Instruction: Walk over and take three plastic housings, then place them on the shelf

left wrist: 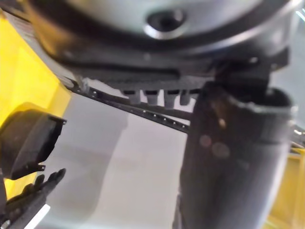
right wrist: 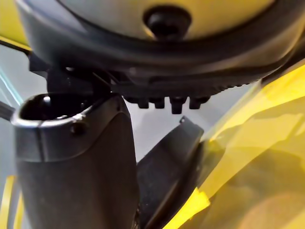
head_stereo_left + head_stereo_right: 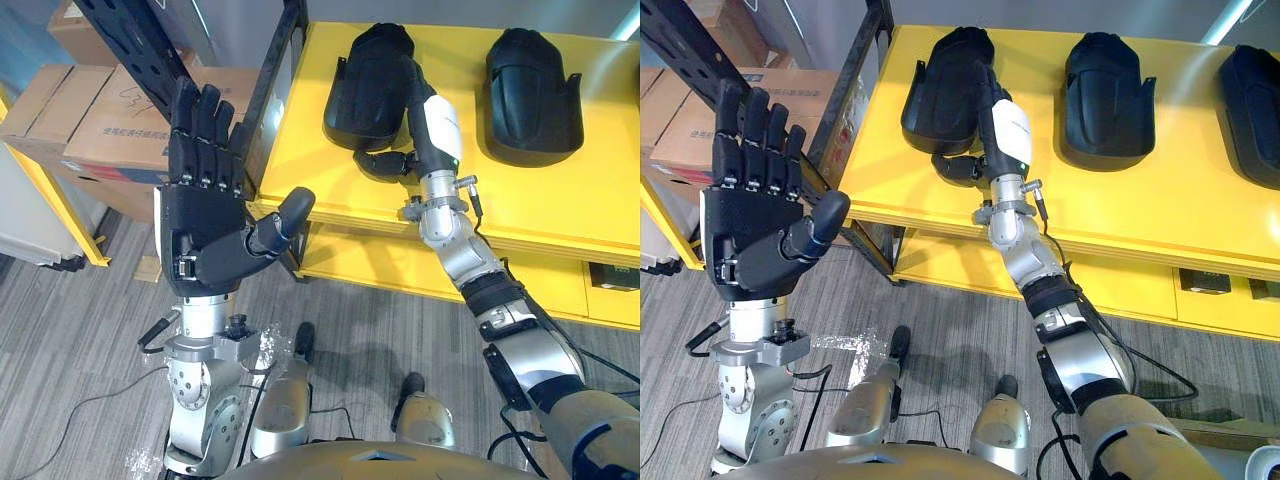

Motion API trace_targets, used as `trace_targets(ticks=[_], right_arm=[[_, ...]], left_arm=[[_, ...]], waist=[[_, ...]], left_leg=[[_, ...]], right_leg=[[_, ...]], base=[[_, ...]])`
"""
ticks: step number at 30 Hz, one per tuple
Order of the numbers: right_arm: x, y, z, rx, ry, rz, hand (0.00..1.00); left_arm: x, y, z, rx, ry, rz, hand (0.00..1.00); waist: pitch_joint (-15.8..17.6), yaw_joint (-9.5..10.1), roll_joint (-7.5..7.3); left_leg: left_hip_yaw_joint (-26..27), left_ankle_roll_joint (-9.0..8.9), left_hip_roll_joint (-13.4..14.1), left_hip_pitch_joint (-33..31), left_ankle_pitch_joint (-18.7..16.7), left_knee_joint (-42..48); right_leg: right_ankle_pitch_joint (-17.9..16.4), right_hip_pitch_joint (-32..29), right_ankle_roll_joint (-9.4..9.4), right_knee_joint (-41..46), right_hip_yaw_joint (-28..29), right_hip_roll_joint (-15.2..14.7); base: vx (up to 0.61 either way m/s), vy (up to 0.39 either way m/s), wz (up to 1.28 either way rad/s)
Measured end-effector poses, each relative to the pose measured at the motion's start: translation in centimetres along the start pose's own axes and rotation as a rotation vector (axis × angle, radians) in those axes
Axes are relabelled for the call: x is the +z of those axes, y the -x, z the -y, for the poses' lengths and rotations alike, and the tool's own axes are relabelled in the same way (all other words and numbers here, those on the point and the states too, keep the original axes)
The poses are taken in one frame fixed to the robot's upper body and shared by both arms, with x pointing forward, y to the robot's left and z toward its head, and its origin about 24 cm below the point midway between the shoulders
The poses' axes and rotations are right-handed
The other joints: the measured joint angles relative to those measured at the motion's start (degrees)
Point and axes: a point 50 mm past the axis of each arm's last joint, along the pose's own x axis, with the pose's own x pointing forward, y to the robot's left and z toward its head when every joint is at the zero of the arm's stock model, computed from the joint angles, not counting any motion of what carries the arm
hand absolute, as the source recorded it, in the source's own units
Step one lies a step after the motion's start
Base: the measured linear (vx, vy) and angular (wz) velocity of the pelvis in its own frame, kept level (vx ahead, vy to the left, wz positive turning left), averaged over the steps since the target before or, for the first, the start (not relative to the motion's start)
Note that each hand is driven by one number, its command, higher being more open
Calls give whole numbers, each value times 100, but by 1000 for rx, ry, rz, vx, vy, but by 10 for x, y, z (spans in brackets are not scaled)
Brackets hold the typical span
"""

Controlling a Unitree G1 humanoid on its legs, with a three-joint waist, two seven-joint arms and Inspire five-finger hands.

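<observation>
The robot's left hand (image 3: 205,215) is held upright in the air beside the yellow tabletop (image 3: 1140,200), its palm towards the head camera. Its ribbed dark fingers are straight and spread and grip nothing.

Three black plastic housings lie in a row on the smooth, glossy tabletop. Each is a domed, shield-shaped shell with a matte surface: the left housing (image 3: 940,85), the middle housing (image 3: 1110,95) and the right housing (image 3: 1252,100), which is cut off by the picture's edge.

The right hand (image 3: 1010,130), with a white cover on its back, rests on the left housing. Its fingers lie along the shell's right flank, and its thumb (image 3: 955,167) hooks round the near rim, not pinching the shell. The right wrist view shows the housing's thin edge standing between the thumb and the fingers.

Brown cardboard boxes (image 3: 90,120) are stacked to the left, behind a black perforated upright (image 3: 150,60).
</observation>
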Motion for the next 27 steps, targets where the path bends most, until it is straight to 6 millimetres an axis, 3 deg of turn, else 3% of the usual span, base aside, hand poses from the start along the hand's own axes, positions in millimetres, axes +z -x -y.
trace_targets(ticks=[12,19,22,24,27], right_arm=[[-2,-4,7,1,49,36,100],[9,1,17,-90,71,117,100],[20,26,41,-260,4,175,100],[18,42,48,-314,-9,171,100],[9,81,58,-392,-51,106,100]], left_arm=[[0,-1,0,-1,2,5,100],[0,-1,-1,-2,4,2,100],[1,0,-2,-13,-18,4,100],[2,1,-2,-15,-26,8,100],[4,3,0,-35,-64,18,100]], waist=[[4,29,9],[4,37,9],[3,17,6],[0,-5,1],[-38,-54,-5]], left_leg=[[3,-3,-23,-11,1,0],[64,1,-21,-2,4,4],[143,-24,-23,42,12,16],[196,-34,-26,117,4,13],[340,-54,9,285,-90,-7]], right_leg=[[-59,-35,14,89,-14,-45],[-36,-27,39,29,30,-45],[-9,31,70,-65,65,-45],[-3,100,76,-120,105,-47],[24,272,74,-277,193,-11]], base=[[-3,-15,1],[2,-20,-2],[47,-35,-7],[46,-29,-11],[25,-35,-20]])
